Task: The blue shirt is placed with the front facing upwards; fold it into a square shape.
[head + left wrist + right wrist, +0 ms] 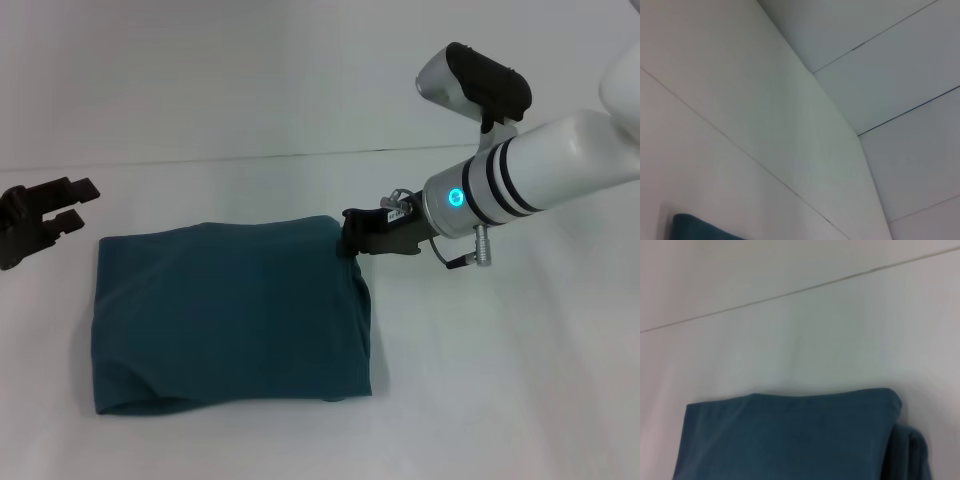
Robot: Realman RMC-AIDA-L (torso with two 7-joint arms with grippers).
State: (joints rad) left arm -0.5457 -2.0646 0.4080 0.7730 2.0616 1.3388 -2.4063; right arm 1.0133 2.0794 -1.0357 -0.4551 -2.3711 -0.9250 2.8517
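The blue shirt [230, 315] lies folded into a rough square on the white table, plain teal side up, with no lettering showing. My right gripper [352, 232] is down at the shirt's far right corner and touches the cloth there. The right wrist view shows the folded shirt [785, 440] from close by, with stacked layers at one edge. My left gripper [85, 203] hangs open and holds nothing, off the shirt's far left corner and apart from it. In the left wrist view only a small corner of the shirt [695, 227] shows.
The white table [500, 400] runs on around the shirt on all sides. A thin seam [250, 157] crosses the surface behind the shirt. The right arm's white forearm [540, 170] reaches in from the upper right.
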